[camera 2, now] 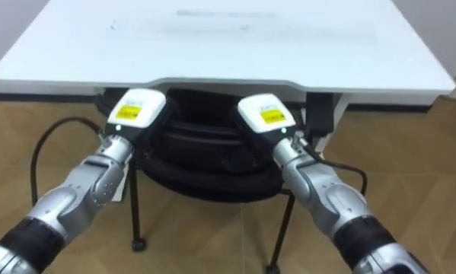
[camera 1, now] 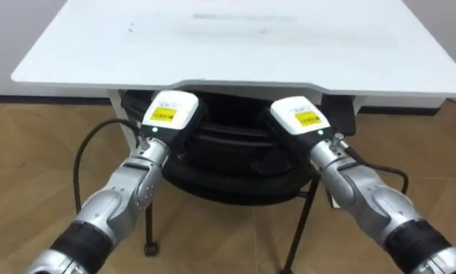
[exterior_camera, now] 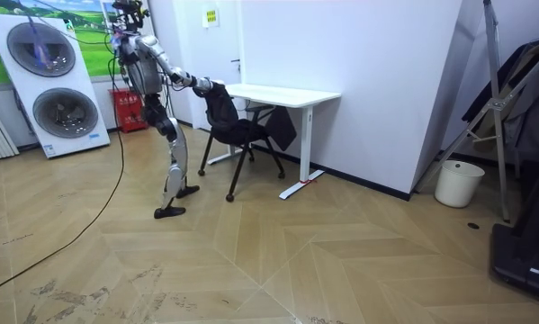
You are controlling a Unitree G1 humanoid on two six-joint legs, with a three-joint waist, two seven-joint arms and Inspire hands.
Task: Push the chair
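A black chair stands with its seat tucked under the front edge of a white desk. Both my arms reach forward to its backrest. My left hand rests against the top left of the backrest, and my right hand against the top right, both just below the desk's edge. Their white backs with yellow labels face me. In the room view I stand about upright behind the chair, arms stretched out to it at the desk.
The desk stands against a white wall. The chair's thin legs rest on wood flooring. In the room view, stacked washing machines are behind me, a red object is near them, and a white bin stands far right.
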